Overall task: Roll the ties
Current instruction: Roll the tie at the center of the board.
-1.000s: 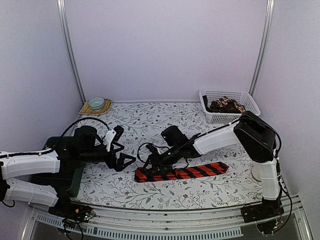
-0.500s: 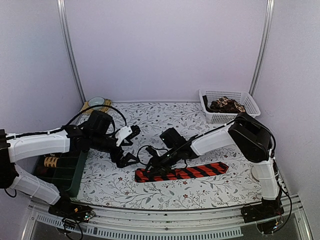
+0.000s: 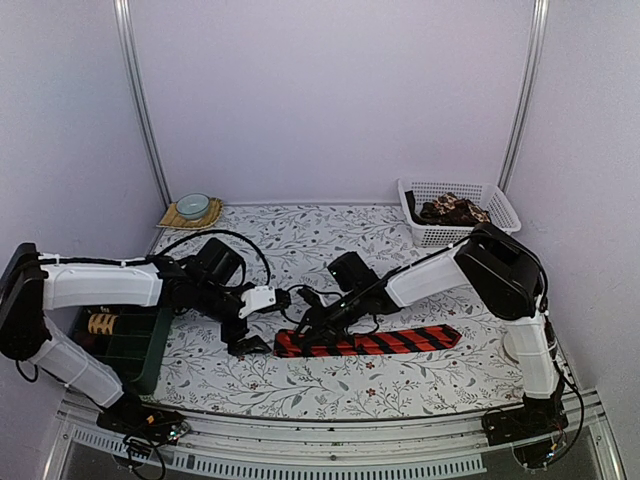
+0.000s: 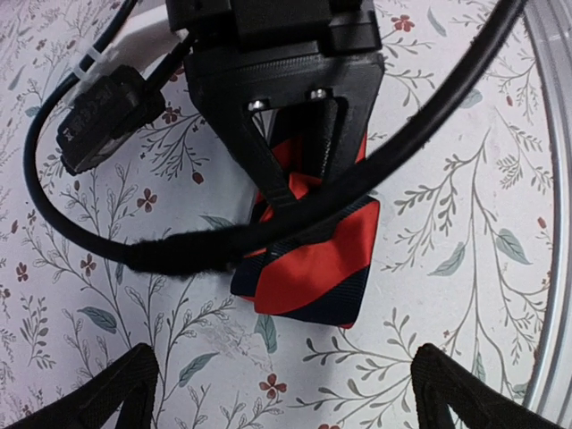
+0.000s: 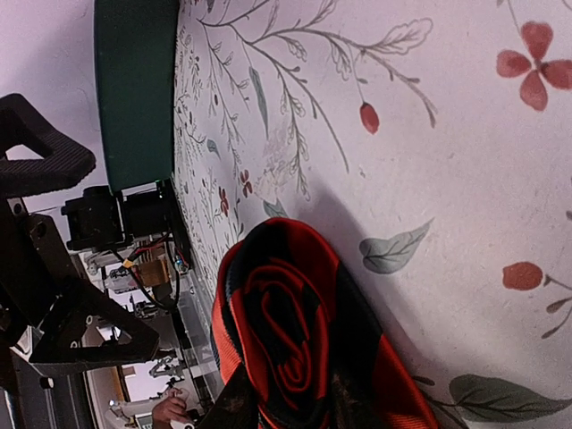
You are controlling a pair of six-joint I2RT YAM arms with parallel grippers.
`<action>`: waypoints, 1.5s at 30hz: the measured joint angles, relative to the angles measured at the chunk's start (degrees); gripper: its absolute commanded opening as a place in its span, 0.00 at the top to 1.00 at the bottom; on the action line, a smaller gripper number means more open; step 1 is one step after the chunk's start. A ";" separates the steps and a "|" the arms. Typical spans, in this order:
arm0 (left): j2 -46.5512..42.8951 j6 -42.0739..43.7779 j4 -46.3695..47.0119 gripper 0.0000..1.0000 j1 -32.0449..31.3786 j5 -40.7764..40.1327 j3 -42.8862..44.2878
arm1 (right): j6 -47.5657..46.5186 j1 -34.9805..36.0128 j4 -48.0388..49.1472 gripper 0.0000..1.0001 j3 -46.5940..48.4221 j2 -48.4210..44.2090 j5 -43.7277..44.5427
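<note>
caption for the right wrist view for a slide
Red-and-black striped fabric tie, its end rolled into a small coil on the floral tablecloth.

Floral-print table (image 3: 300, 235) here, with a red-and-black striped tie (image 3: 390, 341) stretched flat on it, its left end curled up. There's a white basket (image 3: 500, 205) back-right of the tie, a woven mat (image 3: 172, 219) back-left, and a green tray (image 3: 150, 345) off to its left.

White-shelled arms (image 3: 100, 285) with black joints (image 3: 505, 270) and looping black cables (image 4: 179, 253).
</note>
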 measured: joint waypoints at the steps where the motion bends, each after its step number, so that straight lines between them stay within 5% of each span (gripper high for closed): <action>1: 0.15 0.70 1.20 0.01 0.00 -0.07 -0.44 | 0.04 -0.07 0.63 0.75 -0.35 0.09 -0.22; 20: 14.49 11.26 11.15 0.04 -0.04 3.43 0.76 | 2.47 -1.25 8.85 0.75 -2.80 1.51 -5.53; 23: 14.49 12.31 11.08 0.10 -0.04 4.31 1.29 | 2.45 -1.27 8.87 0.75 -2.80 1.53 -5.57; 28: 14.49 13.57 10.78 0.38 -0.04 5.97 1.86 | 2.43 -1.40 8.87 0.71 -2.80 1.53 -5.75; 31: 14.49 13.75 10.12 0.45 -0.09 6.75 2.21 | 2.51 -1.66 8.92 0.69 -2.80 1.53 -5.73; 45: 15.23 12.92 5.99 0.50 -0.55 7.58 4.61 | 2.71 -2.36 9.49 0.61 -2.80 1.53 -6.14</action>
